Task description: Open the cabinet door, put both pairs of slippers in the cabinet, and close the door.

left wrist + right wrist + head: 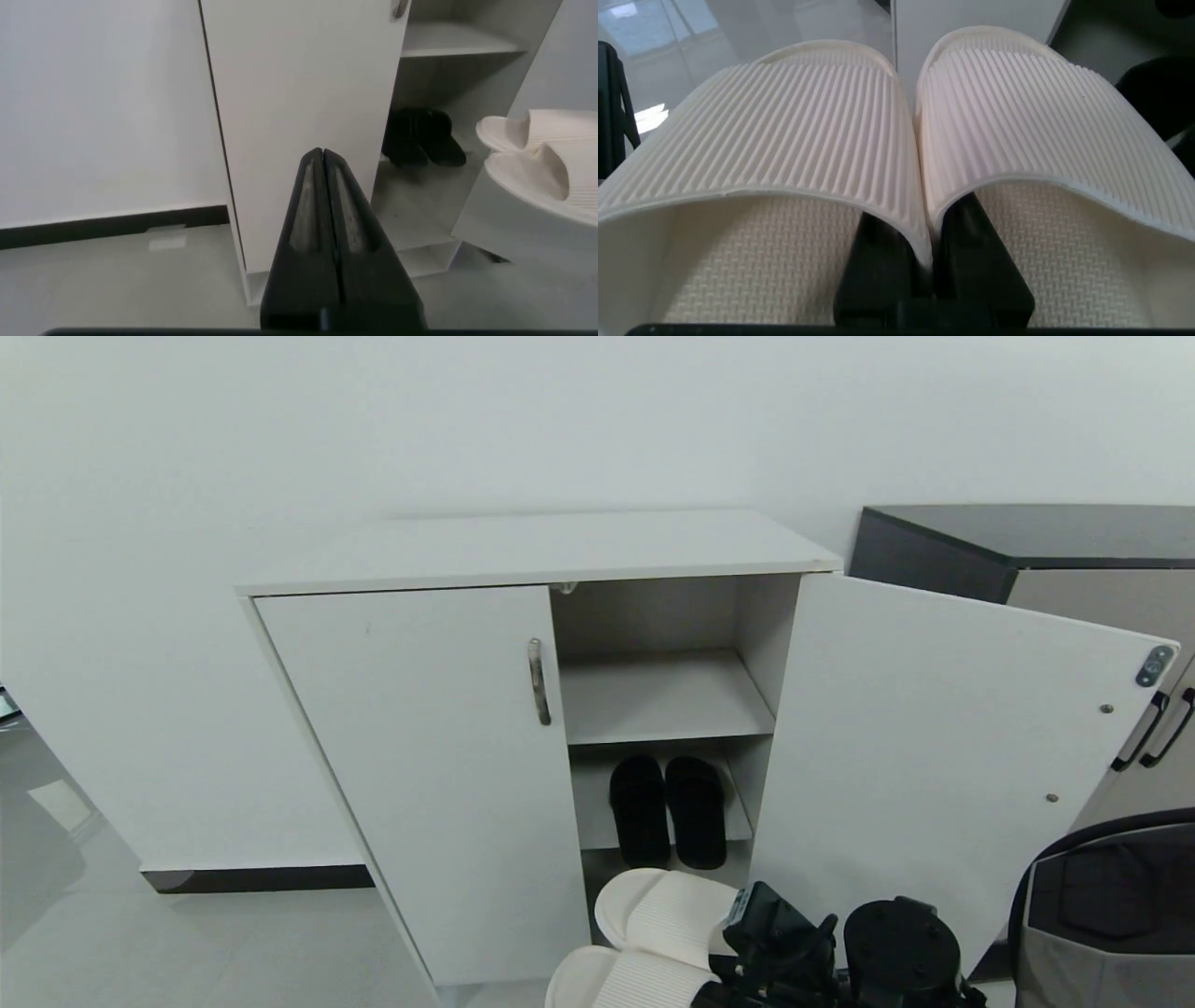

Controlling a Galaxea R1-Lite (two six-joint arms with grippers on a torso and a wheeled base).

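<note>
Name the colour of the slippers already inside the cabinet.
The slippers are black, clearest in head view.

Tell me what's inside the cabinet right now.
Black slippers sit side by side on the lower shelf. The shut left door hides the left half, and the white slippers cover part of the bottom level.

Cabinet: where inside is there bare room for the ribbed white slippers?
The upper shelf of the white cabinet, beside the open right door, is wholly bare. The bottom board below the middle shelf looks free too. The middle shelf is crowded: a pair of black slippers fills most of it, leaving thin strips alongside.
</note>
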